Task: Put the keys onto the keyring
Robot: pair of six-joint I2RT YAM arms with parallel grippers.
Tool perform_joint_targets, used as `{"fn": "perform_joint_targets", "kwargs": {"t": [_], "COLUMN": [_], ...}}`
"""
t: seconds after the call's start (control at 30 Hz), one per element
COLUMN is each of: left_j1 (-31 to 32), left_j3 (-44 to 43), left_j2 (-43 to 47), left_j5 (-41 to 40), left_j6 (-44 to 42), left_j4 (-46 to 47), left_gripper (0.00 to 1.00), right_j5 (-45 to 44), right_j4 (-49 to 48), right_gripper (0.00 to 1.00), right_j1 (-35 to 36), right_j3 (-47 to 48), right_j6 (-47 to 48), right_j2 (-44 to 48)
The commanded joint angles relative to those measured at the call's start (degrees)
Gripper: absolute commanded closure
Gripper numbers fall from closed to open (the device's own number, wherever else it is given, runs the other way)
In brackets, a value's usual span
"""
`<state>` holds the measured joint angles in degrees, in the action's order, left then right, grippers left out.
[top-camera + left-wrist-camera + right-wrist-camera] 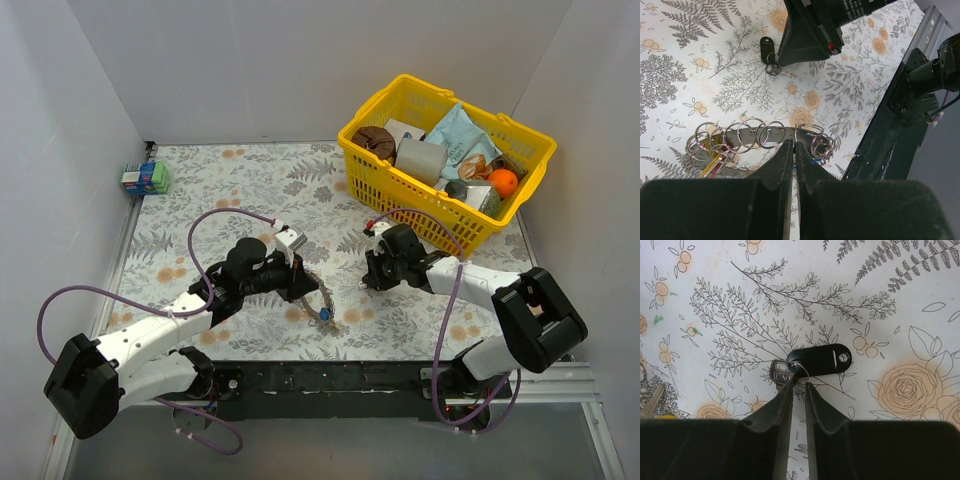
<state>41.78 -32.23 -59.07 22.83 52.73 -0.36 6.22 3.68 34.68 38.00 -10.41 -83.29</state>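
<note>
The keyring (747, 131) is a large silver loop that carries several small split rings. Keys with yellow and red heads (712, 165) hang at its left end and a blue-headed one (812, 161) at its right. My left gripper (794, 141) is shut on the ring's near edge and holds it well above the cloth; it also shows in the top view (303, 287). A silver key (781, 372) with a black tag (823, 360) lies flat on the cloth. My right gripper (798, 385) is over it, jaws narrowly open, tips at the key's small ring.
A yellow basket (388, 183) full of groceries stands at the back right, close behind the right arm. A small green and blue box (145, 178) sits at the far left by the wall. The black table rail (880, 140) runs along the near edge.
</note>
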Motion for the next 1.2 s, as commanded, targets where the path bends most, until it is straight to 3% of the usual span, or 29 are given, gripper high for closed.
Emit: {"fn": "perform_joint_targets", "kwargs": {"t": [0.0, 0.33, 0.5, 0.6, 1.17], "left_j1": [0.5, 0.6, 0.7, 0.7, 0.8], "left_j3": [-0.5, -0.7, -0.7, -0.7, -1.1], "left_j2": [-0.1, -0.7, -0.7, -0.7, -1.9], "left_j5": [0.1, 0.2, 0.3, 0.3, 0.8], "left_j6": [-0.4, -0.5, -0.6, -0.6, -0.7], "left_j4": [-0.4, -0.3, -0.3, -0.3, -0.3], "left_gripper": [1.00, 1.00, 1.00, 1.00, 1.00], "right_j5": [1.6, 1.3, 2.0, 2.0, 9.5], "right_j4": [-3.2, -5.3, -6.2, -6.5, -11.6], "right_gripper": [0.77, 0.74, 0.53, 0.47, 0.50], "right_j1": [0.0, -0.6, -1.5, -2.1, -3.3], "right_j3": [-1.2, -1.9, -2.4, -2.5, -2.8], "right_j6": [-0.4, 0.0, 0.1, 0.4, 0.9], "right_j2": [3.2, 3.7, 4.3, 4.2, -1.0]}}
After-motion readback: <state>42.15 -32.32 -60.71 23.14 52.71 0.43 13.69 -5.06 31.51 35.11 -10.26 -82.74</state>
